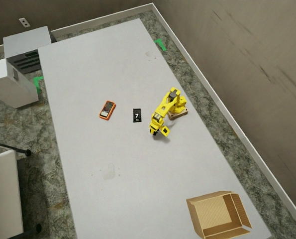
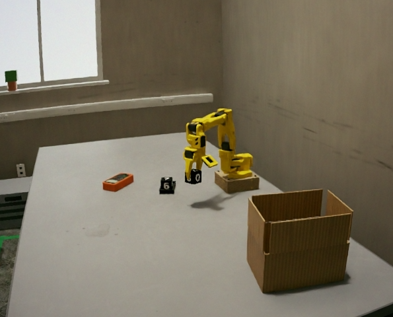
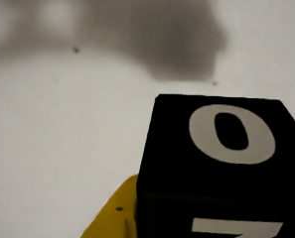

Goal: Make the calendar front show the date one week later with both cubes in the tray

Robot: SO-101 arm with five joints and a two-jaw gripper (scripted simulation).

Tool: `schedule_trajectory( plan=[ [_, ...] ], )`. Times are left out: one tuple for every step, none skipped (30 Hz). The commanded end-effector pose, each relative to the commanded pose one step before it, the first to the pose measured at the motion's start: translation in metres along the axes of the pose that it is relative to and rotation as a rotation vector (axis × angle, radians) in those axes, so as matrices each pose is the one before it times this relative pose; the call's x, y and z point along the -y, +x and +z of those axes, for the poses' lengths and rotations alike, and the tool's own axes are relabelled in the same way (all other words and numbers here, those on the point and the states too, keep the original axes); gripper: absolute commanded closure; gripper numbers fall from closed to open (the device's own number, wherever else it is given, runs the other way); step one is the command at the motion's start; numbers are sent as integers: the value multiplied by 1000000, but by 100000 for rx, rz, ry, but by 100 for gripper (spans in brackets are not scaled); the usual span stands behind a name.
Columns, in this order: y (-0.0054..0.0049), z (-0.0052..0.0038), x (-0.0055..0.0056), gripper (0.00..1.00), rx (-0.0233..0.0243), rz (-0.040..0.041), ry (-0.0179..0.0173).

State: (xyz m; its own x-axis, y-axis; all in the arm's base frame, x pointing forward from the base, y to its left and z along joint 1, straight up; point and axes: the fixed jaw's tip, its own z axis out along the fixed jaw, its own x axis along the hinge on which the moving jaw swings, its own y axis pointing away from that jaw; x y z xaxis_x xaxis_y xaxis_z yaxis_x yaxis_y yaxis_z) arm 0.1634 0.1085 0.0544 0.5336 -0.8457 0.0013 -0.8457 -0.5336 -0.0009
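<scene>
So the yellow arm's claw [image 1: 154,131] [image 2: 193,173] is clamped on a black cube [image 2: 193,176] [image 3: 217,149], holding it up off the table [image 1: 112,151] [image 2: 128,246], with a white 0 on one side and part of another digit on the next. The little black tray [image 1: 137,120] [image 2: 166,191] sits between the orange meter [image 1: 107,110] [image 2: 117,181] and the claw, its long axis running roughly parallel to the table's long edges, other cube [image 1: 137,115] [image 2: 166,185] in it, 6 upright toward the exterior camera.
</scene>
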Motion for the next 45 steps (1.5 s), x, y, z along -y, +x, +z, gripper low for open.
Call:
schedule_trajectory(
  plan=[
    [-17259,-2979,337,100,310,-7829,2275],
    [-7830,35,-1326,100,91,-3994,-20],
    [-7656,33,-1303,100,93,-3926,-22],
    [-7352,42,-1247,100,88,-3785,-18],
    [-6925,44,-1181,100,80,-3581,-21],
    [-6393,52,-1081,100,75,-3317,-18],
    [-5759,42,-974,100,68,-3000,-14],
    [-5052,50,-846,100,59,-2645,-15],
    [-4304,39,-718,100,52,-2252,-11],
    [-3514,34,-575,100,42,-1847,-11],
    [-2734,29,-448,100,29,-1439,-6],
    [-1986,17,-318,100,25,-1043,-5],
    [-1295,18,-206,100,16,-685,-6],
    [-719,6,-116,100,6,-377,0],
    [-281,6,-45,100,5,-148,-3],
    [-40,0,-4,100,0,-25,0],
    [0,0,0,100,0,0,0],
    [0,0,0,100,0,0,0],
    [1,11,1,100,-2,0,2],
    [0,84,11,100,0,0,0],
    [0,222,28,100,0,0,0],
    [0,402,50,100,0,0,0],
    [1,607,73,100,0,0,0],
    [1,841,100,100,0,0,0],
    [1,1075,116,100,0,0,0],
    [1,1315,138,100,0,0,0],
    [7,1537,142,100,0,0,0],
    [1,1747,146,100,0,0,0],
    [8,1927,139,100,0,0,0],
    [8,2077,119,100,0,0,0],
    [7,2191,94,100,0,0,0],
    [7,2275,69,100,0,0,0],
    [13,2304,33,100,0,0,0],
    [0,0,0,100,0,0,0],
    [0,0,0,100,0,0,0],
    [16,2298,-5,100,-2,2,0],
    [12,2250,-38,100,0,0,0],
    [12,2167,-69,100,0,0,0],
    [18,2041,-88,100,0,0,0],
    [12,1885,-114,100,0,0,0],
    [12,1699,-116,100,0,0,0],
    [12,1495,-124,100,0,0,0],
    [12,1273,-114,100,0,0,0],
    [12,1039,-104,100,0,0,0],
    [6,805,-88,100,0,0,0]
  ],
)
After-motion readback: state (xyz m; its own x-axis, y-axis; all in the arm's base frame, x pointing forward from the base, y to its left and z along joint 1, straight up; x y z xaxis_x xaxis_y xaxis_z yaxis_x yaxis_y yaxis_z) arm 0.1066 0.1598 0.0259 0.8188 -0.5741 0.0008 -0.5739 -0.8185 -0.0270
